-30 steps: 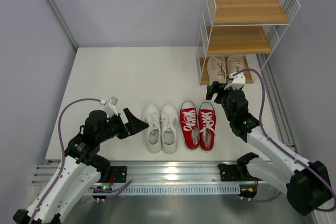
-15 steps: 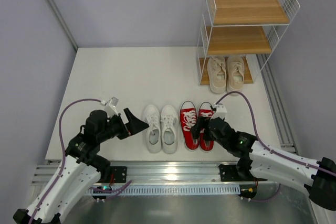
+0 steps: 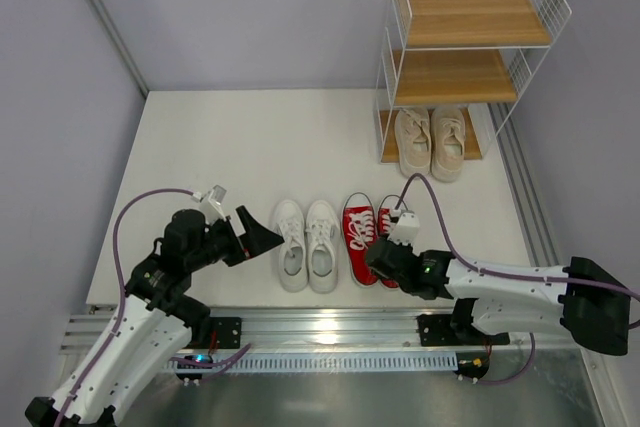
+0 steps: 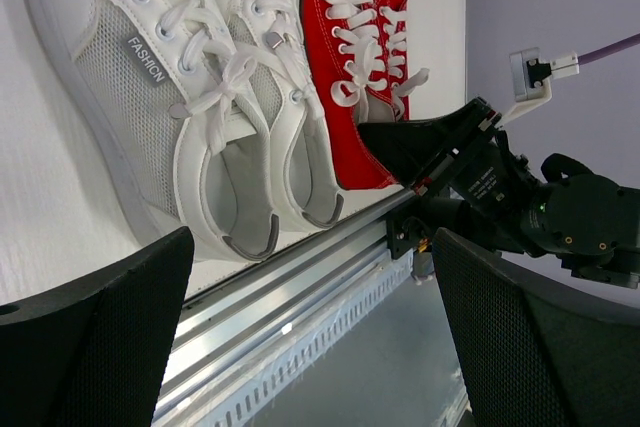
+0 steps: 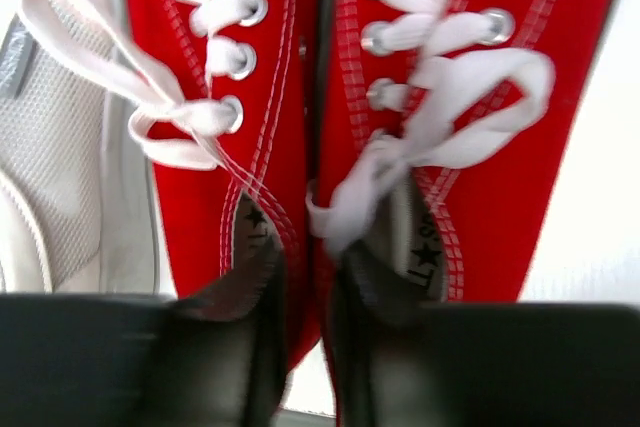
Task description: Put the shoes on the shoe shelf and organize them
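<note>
The right claw [image 5: 308,282] is pinching the inner heel walls of the red canvas sneakers [image 5: 265,117], their white laces [image 5: 470,72] loosely bowed; the left claw [image 3: 258,237] is gaping wide.

A second ago my right gripper [image 3: 385,255] hung up by the shoe shelf [image 3: 400,7], over the beige pair [image 3: 431,141]; since then I have swung it back toward my base and down to the heels of the red sneakers [image 3: 362,235]. My jaws stood wide then and have drawn in, one finger [image 5: 250,327] now sunk into each shoe's opening with the two inner heel walls pinched between them. With my arm gone from there, the beige pair shows whole on the bottom board.
</note>
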You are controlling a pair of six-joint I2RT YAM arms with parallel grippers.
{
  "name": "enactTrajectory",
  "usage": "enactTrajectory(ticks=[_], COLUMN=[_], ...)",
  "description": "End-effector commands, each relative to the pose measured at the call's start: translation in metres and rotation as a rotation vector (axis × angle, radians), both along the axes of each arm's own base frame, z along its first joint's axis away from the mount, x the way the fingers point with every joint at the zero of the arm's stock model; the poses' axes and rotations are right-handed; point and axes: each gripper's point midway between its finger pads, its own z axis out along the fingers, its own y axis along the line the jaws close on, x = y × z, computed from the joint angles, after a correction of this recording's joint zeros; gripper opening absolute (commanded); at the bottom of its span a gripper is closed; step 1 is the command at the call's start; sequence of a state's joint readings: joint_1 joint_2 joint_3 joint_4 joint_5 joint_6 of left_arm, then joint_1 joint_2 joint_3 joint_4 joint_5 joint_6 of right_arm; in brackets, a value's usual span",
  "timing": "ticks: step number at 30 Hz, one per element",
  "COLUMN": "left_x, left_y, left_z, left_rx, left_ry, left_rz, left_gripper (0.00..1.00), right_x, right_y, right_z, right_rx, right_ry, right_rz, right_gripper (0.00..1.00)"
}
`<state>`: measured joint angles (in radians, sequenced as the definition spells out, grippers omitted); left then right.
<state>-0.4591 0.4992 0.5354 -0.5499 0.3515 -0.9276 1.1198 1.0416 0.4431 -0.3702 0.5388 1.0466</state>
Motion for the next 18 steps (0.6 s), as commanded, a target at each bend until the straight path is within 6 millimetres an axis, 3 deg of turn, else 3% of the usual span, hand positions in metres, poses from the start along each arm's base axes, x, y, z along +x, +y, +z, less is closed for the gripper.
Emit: enactTrajectory(ticks=[1, 3, 9, 18], left_x=[0.0, 0.001, 0.0, 0.002], left_y=[-0.004, -0.003, -0.003, -0.003], left_z=[0.005, 0.005, 0.005, 0.006], left_rx=[-0.008, -0.002, -0.004, -0.01], left_ry=[-0.022, -0.026, -0.028, -0.03], left_rz=[-0.025, -0.021, -0.021, -0.017], left_gripper=[1.0, 1.0, 1.0, 1.0], right_x=[0.008, 0.015, 0.024, 0.017], right_y=[-0.006, -0.009, -0.022, -0.066], right_z=[0.008, 0.021, 0.062, 0.113], right_rx=[-0.043, -0.073, -0.122, -0.079], right_ry=[-0.021, -0.061, -0.174, -0.296], right_rz=[-0.092, -0.095, -0.046, -0.061], right_gripper=[0.21, 0.04, 0.04, 0.04])
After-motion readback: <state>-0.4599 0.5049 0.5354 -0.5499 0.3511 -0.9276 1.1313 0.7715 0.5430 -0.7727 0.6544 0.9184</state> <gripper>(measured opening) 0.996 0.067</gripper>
